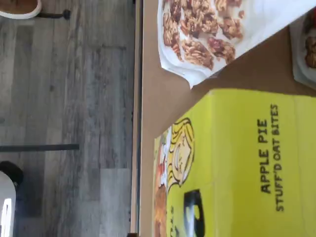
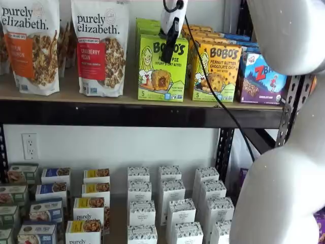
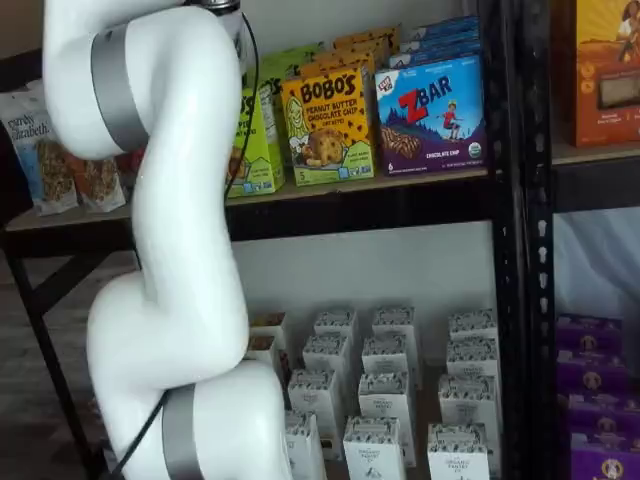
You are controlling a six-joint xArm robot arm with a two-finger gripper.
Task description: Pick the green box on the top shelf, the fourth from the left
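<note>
Bobo's Apple Pie box (image 2: 161, 68) upright on top shelf (image 2: 142, 113), front facing out; gripper (image 2: 170, 40) just above it, fingers side-on, spread wide, nothing held.

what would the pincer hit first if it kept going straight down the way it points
Most likely the top of the lime-green upright Bobo's Apple Pie carton on the tan top shelf with the black front beam. In a shelf view the white-bodied pincer hangs just above its upper edge, though depth is unclear.
</note>
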